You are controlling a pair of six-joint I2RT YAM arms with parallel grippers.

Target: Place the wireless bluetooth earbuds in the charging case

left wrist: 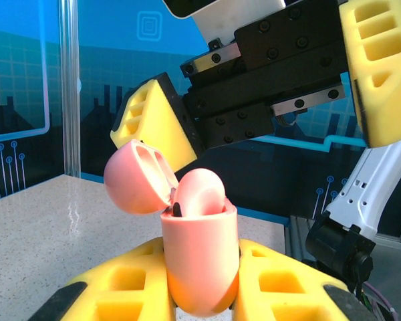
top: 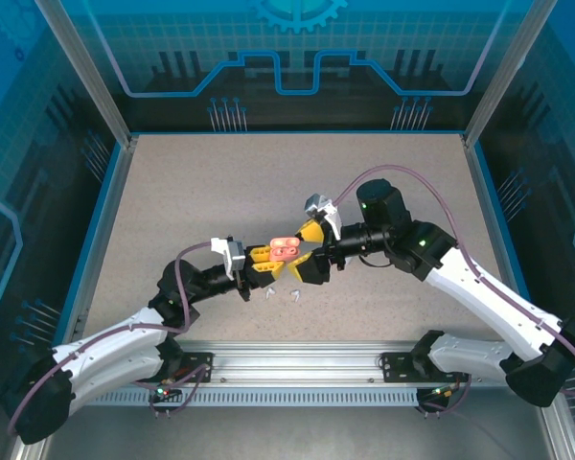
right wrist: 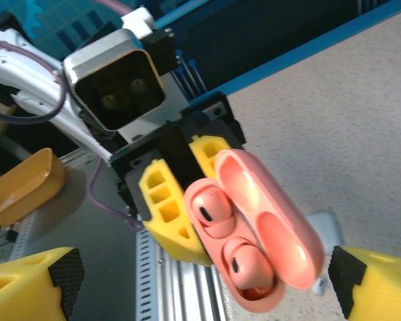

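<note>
Speckled beige table (top: 172, 201), edged by a blue rim (top: 287, 133) along its far side. Metal uprights (top: 86, 72) rise at the far corners. Behind them stands a blue back panel (top: 297, 57) printed with circuit lines and a gear motif. A ribbed aluminium rail (top: 297, 369) runs along the near edge. Beyond the rail lies an orange-yellow object (right wrist: 20, 184), possibly a shallow bowl, partly cropped.

Overhead overview; opposing wrist close-ups of case (left wrist: 199, 261)
</note>
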